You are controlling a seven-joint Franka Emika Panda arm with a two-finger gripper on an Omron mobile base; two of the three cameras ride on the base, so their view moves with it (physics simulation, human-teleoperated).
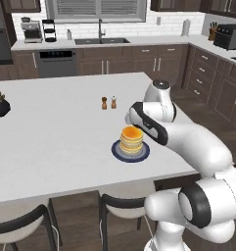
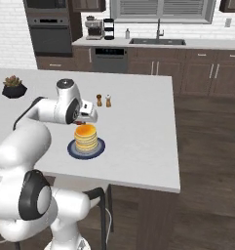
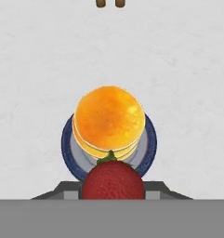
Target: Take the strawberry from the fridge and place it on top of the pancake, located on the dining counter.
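The gripper (image 3: 113,193) held the strawberry (image 3: 113,180) pinched between its fingers, poised above the near edge of the pancake (image 3: 109,117) stack on its plate (image 3: 149,139). The berry looked light, soft and easily bruised, best held gently across its widest part. Its green cap pointed ahead toward the stack, long axis along the fingers.

Both base views look forward and down from behind the arm, at mid distance, sharing the large white flat-topped island (image 1: 51,122) and the orange-tan pancake stack (image 1: 131,139). The hand view looks close down at the stack, in the centre.
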